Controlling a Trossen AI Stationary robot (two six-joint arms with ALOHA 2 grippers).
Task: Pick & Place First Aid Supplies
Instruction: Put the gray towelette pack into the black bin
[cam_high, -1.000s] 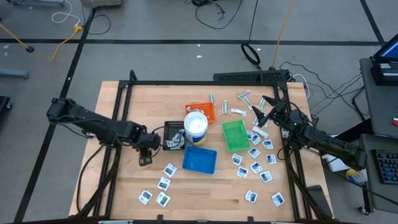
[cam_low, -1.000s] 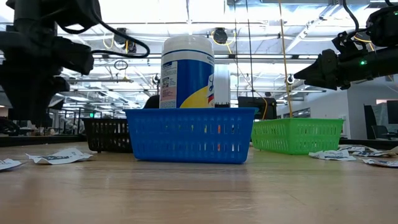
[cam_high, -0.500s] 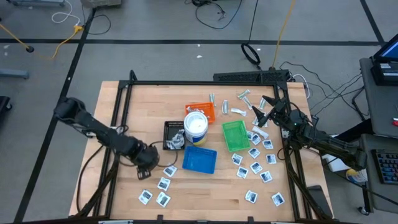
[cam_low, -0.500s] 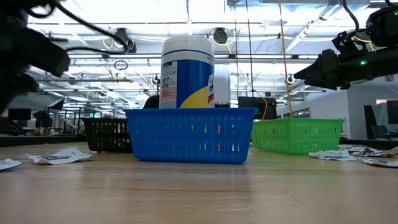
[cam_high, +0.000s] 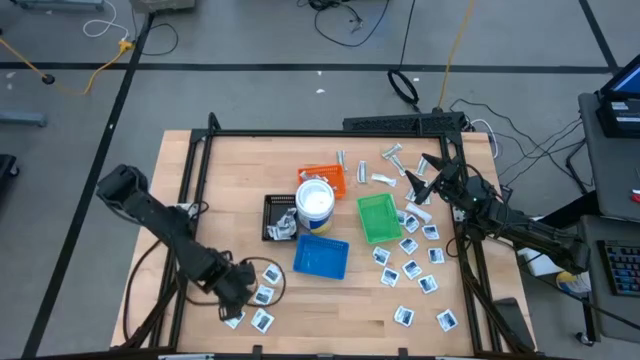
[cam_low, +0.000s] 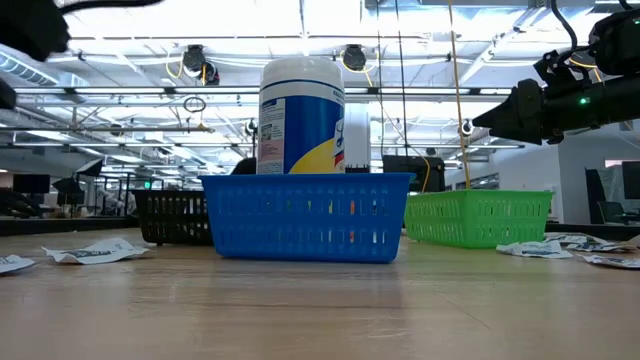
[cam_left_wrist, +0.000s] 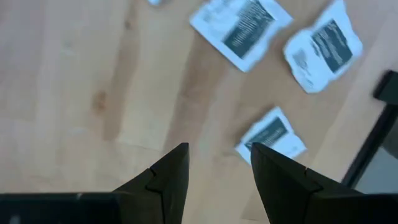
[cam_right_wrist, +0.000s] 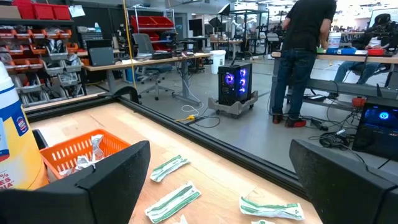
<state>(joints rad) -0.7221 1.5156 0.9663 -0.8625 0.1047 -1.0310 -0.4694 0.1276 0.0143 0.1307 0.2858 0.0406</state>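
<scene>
My left gripper (cam_left_wrist: 214, 165) hangs over the packets (cam_left_wrist: 271, 133) near the table's (cam_high: 200, 190) front-left, fingers parted, empty — my right gripper (cam_right_wrist: 221, 180) waits wide open by the strips (cam_right_wrist: 173, 202).

Bright overhead light, blurred wrist close-up

Nothing reading legibly — dark-blue print on flat white square packets (cam_left_wrist: 241, 28) and label of white round tub (cam_low: 300, 115) blurring out.
</scene>
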